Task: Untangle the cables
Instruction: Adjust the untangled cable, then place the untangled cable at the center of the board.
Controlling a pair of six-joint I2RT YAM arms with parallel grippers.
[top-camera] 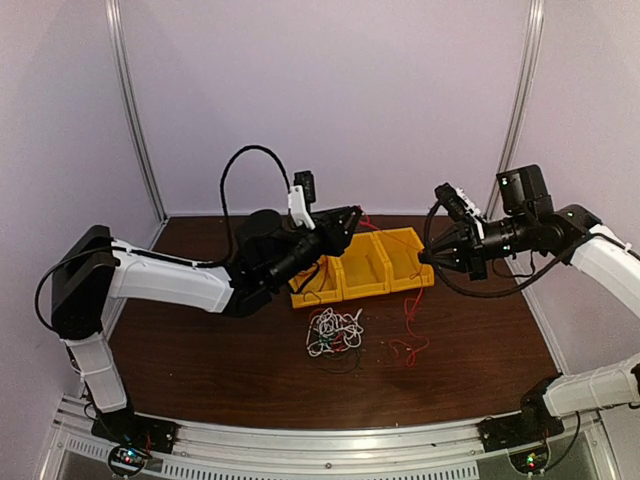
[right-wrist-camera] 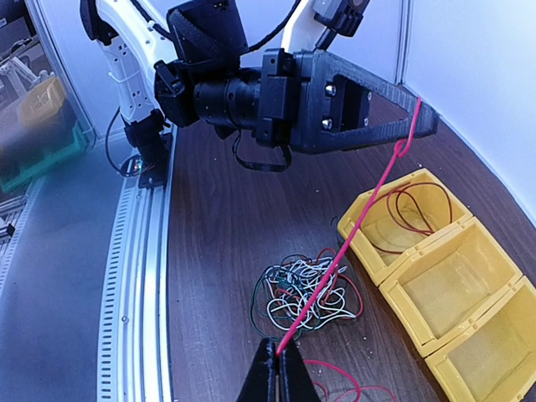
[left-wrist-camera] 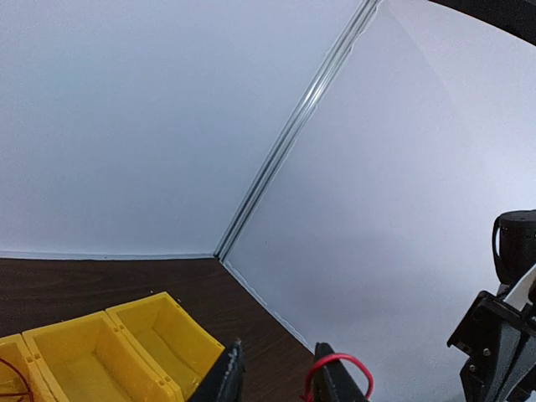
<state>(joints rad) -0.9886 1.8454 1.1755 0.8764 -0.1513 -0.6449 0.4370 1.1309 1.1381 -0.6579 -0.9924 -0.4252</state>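
Just in front of the yellow three-compartment plastic bin [top-camera: 365, 290] lies the clump of thin red, white and black cables [top-camera: 335, 333]. One red wire [right-wrist-camera: 352, 243] is stretched taut over the bin only between the grippers.

Right gripper [right-wrist-camera: 272, 362]: jaws pinched shut on it.

Left gripper [left-wrist-camera: 278, 367]: jaws apart, wire apparently hooked over one finger, not clamped.

Judgement: cables light, limp, snag-prone. Take single strands near free ends, away from the knot.
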